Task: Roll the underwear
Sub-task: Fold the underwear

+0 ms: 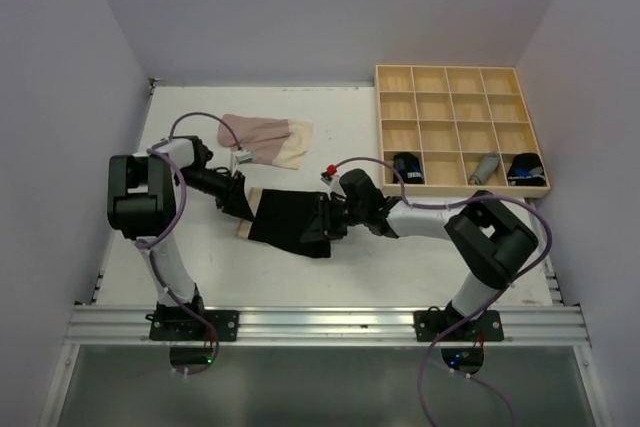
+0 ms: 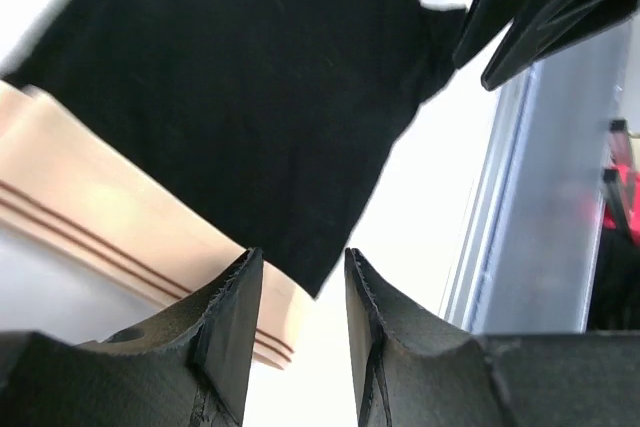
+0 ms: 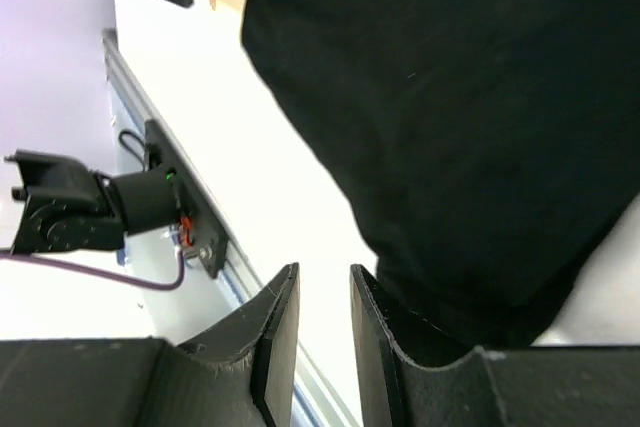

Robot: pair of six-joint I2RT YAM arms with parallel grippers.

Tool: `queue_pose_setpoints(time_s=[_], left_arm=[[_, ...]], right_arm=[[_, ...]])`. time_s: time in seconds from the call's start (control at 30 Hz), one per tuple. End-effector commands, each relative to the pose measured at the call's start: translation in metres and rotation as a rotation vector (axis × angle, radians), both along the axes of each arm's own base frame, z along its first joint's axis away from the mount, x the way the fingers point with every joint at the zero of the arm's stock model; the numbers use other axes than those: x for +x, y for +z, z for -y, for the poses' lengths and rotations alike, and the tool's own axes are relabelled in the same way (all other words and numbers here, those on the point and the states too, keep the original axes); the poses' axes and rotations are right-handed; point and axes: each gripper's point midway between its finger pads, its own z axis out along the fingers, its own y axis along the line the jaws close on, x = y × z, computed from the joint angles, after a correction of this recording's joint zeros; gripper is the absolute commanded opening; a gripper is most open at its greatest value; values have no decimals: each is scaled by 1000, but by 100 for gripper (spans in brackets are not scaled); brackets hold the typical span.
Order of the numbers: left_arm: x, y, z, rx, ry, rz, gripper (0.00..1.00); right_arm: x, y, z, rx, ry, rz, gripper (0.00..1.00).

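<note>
A black underwear (image 1: 290,219) lies flat at the table's middle, and its beige inner band (image 1: 244,230) shows at the left end. In the left wrist view the black cloth (image 2: 250,97) and the beige band (image 2: 110,217) fill the upper left. My left gripper (image 1: 243,209) hovers at the garment's left end; its jaws (image 2: 302,252) are open, with the garment's corner showing between them. My right gripper (image 1: 318,225) is at the right end, also open (image 3: 325,267), with the black cloth (image 3: 460,97) beside its right finger. A pale beige-pink underwear (image 1: 265,139) lies farther back.
A light wooden tray (image 1: 462,80) of square compartments sits at the back right. Its near row holds a dark roll (image 1: 407,168), a grey roll (image 1: 485,169) and another dark roll (image 1: 525,169). A small red-topped fitting sits on the right gripper's wrist. A metal rail (image 1: 320,325) runs along the near edge.
</note>
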Motion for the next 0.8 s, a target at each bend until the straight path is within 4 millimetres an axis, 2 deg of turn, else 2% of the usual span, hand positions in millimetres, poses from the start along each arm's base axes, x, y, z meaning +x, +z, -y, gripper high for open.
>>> queue_pose_setpoints(time_s=[0.0,0.03,0.07,0.27,0.4,0.57,0.6,0.77], left_arm=[[-33,0,-1,-31,-72,-45,42],[-40,-5,-1,-27,-74,-67,42],[-41,-7,-2,-17,-75,-77,41],[-40,-36,-11,47,-34,-198,40],[-31,-53,-22,111,19,-239,39],[-24,-73,-39,181,82,-276,38],[-20,-77,-43,195,97,-261,38],[-19,-77,-45,168,106,-278,39]], right_arm=[[-18,1,-7,17,28,-46,31],[-26,-12,-9,7,40,-82,31],[-26,-15,-13,28,41,-84,31],[-41,-79,0,-62,-18,-223,30],[-47,-97,7,-72,-52,-284,30],[-55,-98,14,-58,-63,-302,30],[-54,-92,13,-47,-62,-290,30],[-53,-79,14,-29,-61,-262,30]])
